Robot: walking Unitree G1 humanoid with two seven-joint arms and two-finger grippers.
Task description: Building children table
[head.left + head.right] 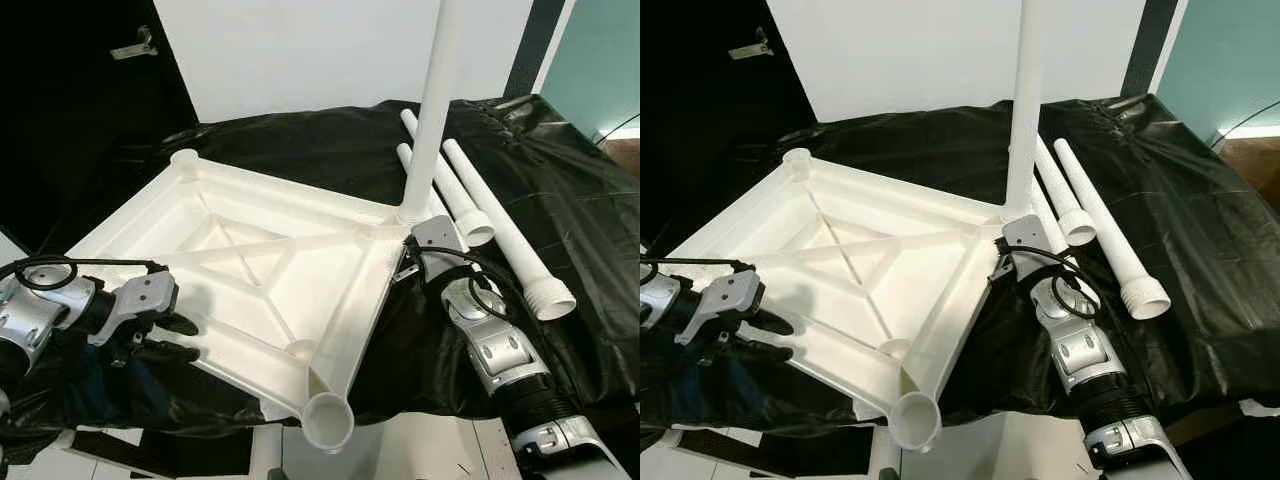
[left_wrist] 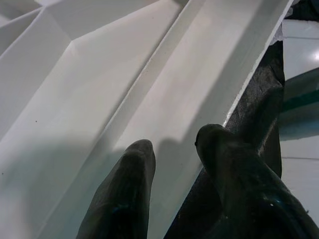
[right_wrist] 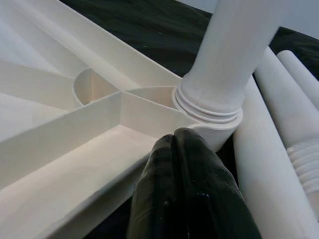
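Tabletop of white ribbed plastic (image 1: 250, 270) lies underside-up on black sheeting (image 1: 560, 200), sockets exposed. One white leg tube (image 1: 435, 110) stands seated. Left gripper (image 1: 165, 335) straddles the rim, steadying; right gripper (image 3: 174, 144), clenched empty, braces beside that socket.

White tabletop (image 1: 250, 270) lay upside down on black sheet (image 1: 560, 200), one leg (image 1: 432, 110) upright in corner, three loose legs (image 1: 500, 225) beside.

The white plastic upturned tabletop (image 1: 250, 270) lies on the black sheet (image 1: 560, 190); one white tube leg (image 1: 432, 110) stands in its far-right corner socket, three loose white legs (image 1: 500, 225) right of it.
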